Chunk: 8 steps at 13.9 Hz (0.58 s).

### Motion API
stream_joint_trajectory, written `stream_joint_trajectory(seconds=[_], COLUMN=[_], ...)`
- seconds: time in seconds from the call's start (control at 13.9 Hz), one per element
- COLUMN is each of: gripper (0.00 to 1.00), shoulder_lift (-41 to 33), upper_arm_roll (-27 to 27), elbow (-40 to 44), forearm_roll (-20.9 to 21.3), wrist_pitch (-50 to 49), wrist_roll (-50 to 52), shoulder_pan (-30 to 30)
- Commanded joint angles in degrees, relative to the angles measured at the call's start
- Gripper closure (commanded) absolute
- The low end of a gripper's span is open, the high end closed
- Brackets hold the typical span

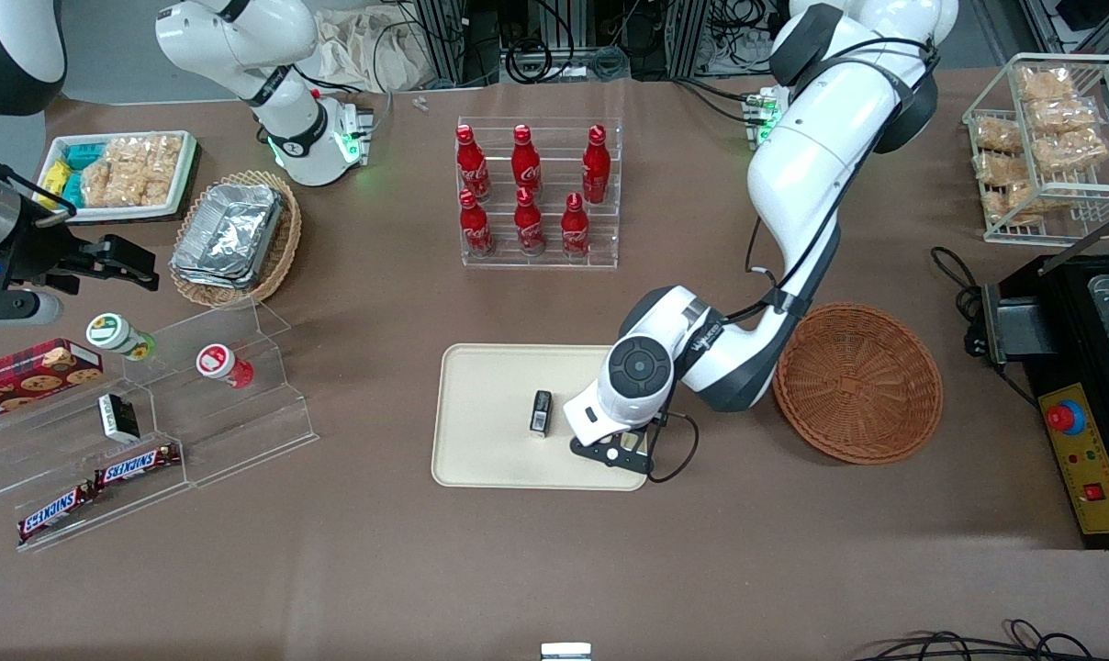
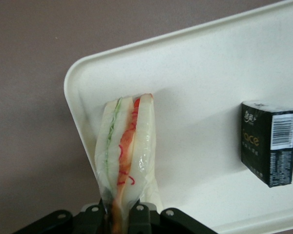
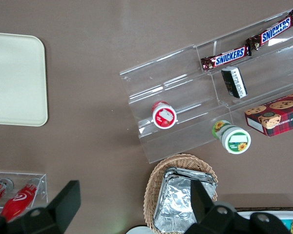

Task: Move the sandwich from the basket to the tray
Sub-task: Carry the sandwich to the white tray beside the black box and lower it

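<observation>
While the gripper [image 2: 121,214] is hanging over the tray [image 2: 200,73] with its jaws pinching the sandwich [image 2: 124,151] by one end, you are handling something light, soft and likely slippery in its wrap, so squeeze gently.

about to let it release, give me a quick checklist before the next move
1. Sandwich held by the gripper: ok, fingers shut on its lower end.
2. Gripper over the tray: ok, near the corner toward the basket.
3. Sandwich clear of the small black box on the tray: ok, a bare gap lies between them.
4. Basket emptied: ok, nothing in it.
5. Sandwich touching the tray surface: cannot tell.
6. Sandwich fully inside the rim: cannot tell, it sits close to the edge.
</observation>
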<state>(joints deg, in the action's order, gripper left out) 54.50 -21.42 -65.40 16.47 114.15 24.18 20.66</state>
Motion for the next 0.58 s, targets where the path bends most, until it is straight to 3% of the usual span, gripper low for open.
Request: stream_joint_trajectory(seconds=[0.0, 0.07, 0.5], gripper=[0.63, 0.01, 0.0], shoulder_lift=[1.4, 1.31, -2.37], upper_arm_roll=[0.41, 0.41, 0.41], elbow=[2.82, 2.82, 2.91], forearm_roll=[1.02, 1.02, 0.58], wrist_pitch=[-0.5, -0.5, -1.03], wrist_roll=[-0.62, -0.8, -0.18], shoulder_pan=[0.7, 0.61, -0.35])
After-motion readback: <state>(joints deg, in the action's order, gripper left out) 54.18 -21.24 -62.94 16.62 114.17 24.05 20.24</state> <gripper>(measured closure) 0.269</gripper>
